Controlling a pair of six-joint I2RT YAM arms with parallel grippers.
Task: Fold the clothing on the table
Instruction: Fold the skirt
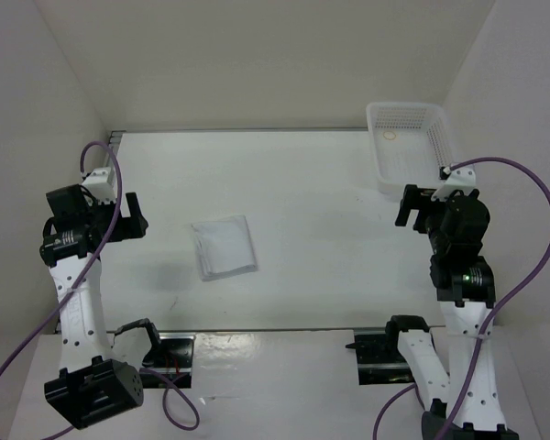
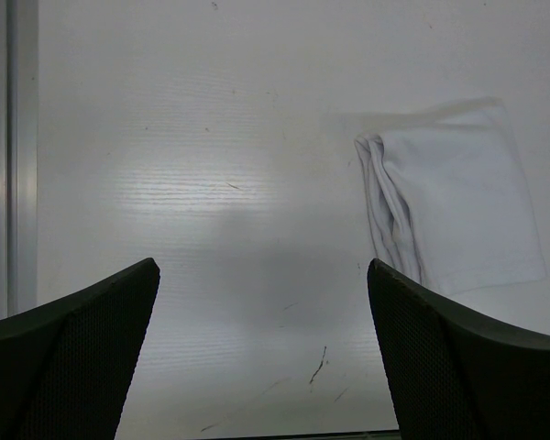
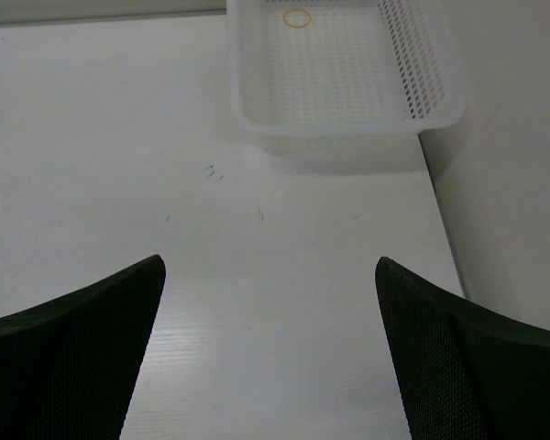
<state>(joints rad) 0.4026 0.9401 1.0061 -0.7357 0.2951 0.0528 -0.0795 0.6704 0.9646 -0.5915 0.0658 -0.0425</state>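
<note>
The clothing (image 1: 225,246) is a small white folded piece lying flat on the white table (image 1: 321,183), left of the middle. In the left wrist view the clothing (image 2: 458,215) lies at the right, with bunched creases along its left edge. My left gripper (image 1: 135,214) hovers at the table's left side, apart from the cloth, open and empty. The left gripper (image 2: 261,275) frames bare tabletop between its dark fingers. Over at the right, my right gripper (image 1: 406,205) is open too, holding nothing. The right gripper (image 3: 270,270) looks across bare table.
A white plastic mesh basket (image 1: 408,147) stands at the far right corner, with a small ring (image 3: 297,17) inside the basket (image 3: 348,119). A metal rail (image 2: 14,156) runs along the table's edge. White walls (image 1: 257,55) close in the back and both sides.
</note>
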